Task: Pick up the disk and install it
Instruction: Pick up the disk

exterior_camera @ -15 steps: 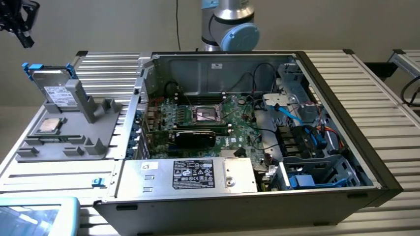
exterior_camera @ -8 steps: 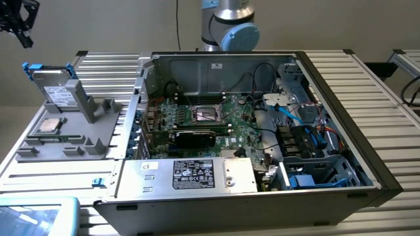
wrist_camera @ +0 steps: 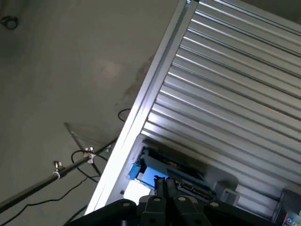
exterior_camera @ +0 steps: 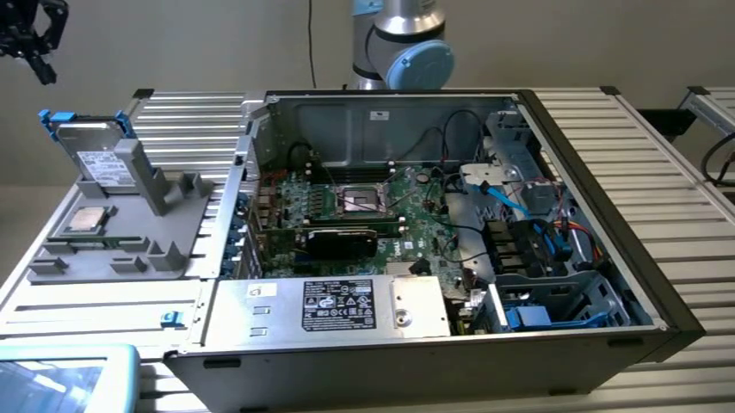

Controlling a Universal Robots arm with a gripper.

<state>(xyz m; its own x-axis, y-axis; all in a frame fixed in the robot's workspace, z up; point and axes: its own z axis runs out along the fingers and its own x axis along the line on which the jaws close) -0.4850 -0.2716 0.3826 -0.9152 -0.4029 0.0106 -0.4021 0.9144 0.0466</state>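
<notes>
Exterior view: the disk (exterior_camera: 98,159), a flat silver-grey metal hard drive with a white printed label in a bright blue plastic carrier, stands on edge and slightly leaning in a slot at the far end of the grey plastic parts fixture (exterior_camera: 150,245). It is not lifted, and nothing touches it.

Progress, judged: neither step is done. The pick-up has not begun, and the install is all left to do.

Gripper (exterior_camera: 33,43): black, hanging high above the fixture's far end, off toward the exterior view's left and well apart from the disk. In the wrist view the gripper (wrist_camera: 164,181) has its two fingers pressed together, closed on nothing. The disk (wrist_camera: 149,173) shows beyond the fingertips with clear air between, so the wrist camera looks down toward it.

Other items:
- Small square silver CPU chip (exterior_camera: 86,220) lies flat on the fixture, nearer the camera than the disk.
- Open black-and-silver computer case (exterior_camera: 344,120) sits just beside the fixture, on the exterior view's right.
- Both rest on the ribbed aluminium table (exterior_camera: 643,146).
</notes>
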